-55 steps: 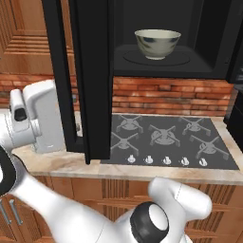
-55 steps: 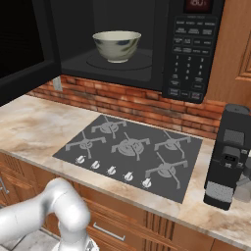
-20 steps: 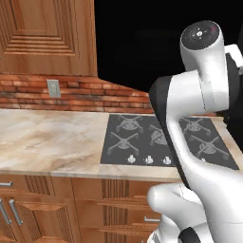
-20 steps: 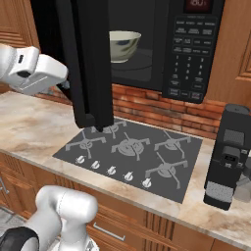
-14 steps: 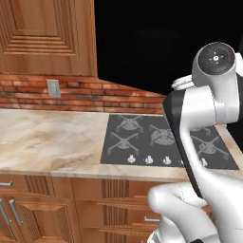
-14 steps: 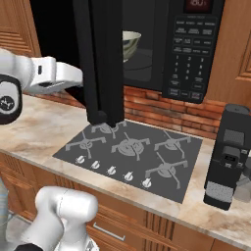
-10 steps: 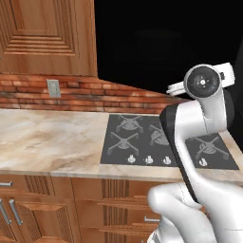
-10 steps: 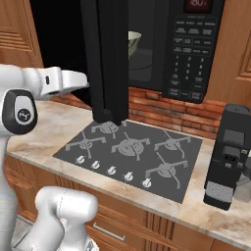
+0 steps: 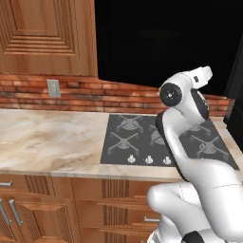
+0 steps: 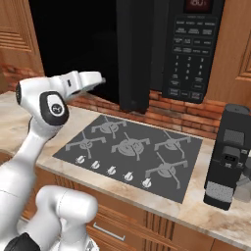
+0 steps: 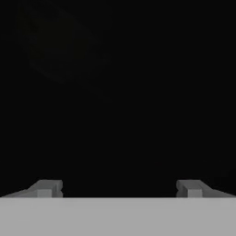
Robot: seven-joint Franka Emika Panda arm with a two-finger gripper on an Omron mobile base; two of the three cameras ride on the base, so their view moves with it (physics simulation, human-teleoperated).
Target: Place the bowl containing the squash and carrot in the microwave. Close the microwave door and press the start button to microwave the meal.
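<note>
The microwave (image 10: 191, 49) hangs above the stove, with its keypad and red display showing at the right. Its door (image 10: 133, 54) is a tall black slab swung most of the way across the cavity. The door's dark face (image 9: 166, 42) spreads behind my arm in the left base view. My gripper (image 10: 100, 77) (image 9: 210, 72) rests against the outside of the door. It is open, with its fingertips (image 11: 46, 186) wide apart against black and nothing between them. The bowl, squash and carrot are hidden behind the door.
A black gas cooktop (image 10: 130, 147) (image 9: 161, 137) lies in the marble counter (image 9: 52, 137) below the microwave. A slim black coffee machine (image 10: 230, 157) stands at the counter's right end. A wooden wall cabinet (image 9: 42, 33) and an outlet (image 9: 53, 88) are on the left.
The door has swung further right across the cavity and now covers the bowl. My hand has followed it rightward, staying against its outer face with the gripper open.
</note>
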